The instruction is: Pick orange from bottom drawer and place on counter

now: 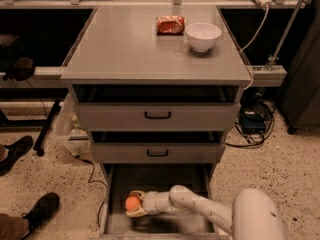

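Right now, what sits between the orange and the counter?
Top drawer and middle drawer, in the camera view; the gripper grips the orange in the bottom drawer.
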Tool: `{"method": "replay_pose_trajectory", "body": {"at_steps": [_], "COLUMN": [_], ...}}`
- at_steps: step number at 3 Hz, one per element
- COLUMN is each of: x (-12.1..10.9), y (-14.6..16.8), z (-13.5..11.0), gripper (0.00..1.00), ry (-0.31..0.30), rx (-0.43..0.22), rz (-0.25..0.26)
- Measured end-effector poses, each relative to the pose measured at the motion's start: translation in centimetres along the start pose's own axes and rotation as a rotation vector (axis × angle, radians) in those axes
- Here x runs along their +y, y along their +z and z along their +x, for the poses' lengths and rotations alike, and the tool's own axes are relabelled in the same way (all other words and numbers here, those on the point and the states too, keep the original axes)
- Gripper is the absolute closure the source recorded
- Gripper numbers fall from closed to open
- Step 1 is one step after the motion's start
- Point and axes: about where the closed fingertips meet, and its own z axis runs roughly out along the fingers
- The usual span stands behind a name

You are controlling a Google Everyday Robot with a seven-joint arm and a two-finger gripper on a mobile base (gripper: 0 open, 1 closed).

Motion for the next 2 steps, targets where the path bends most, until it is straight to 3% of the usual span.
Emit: {"method": "replay_pose_trajectory", "body": {"at_steps": [1,2], "x": [-1.0,-1.7], "y": [-5.8,-9.9], "z": [-2.3,-4.7], "gripper": [1.00,1.00], "ry": [-0.010,-0.026], "rx": [-0.040,-0.139], "rz": [0.017,-0.006]}}
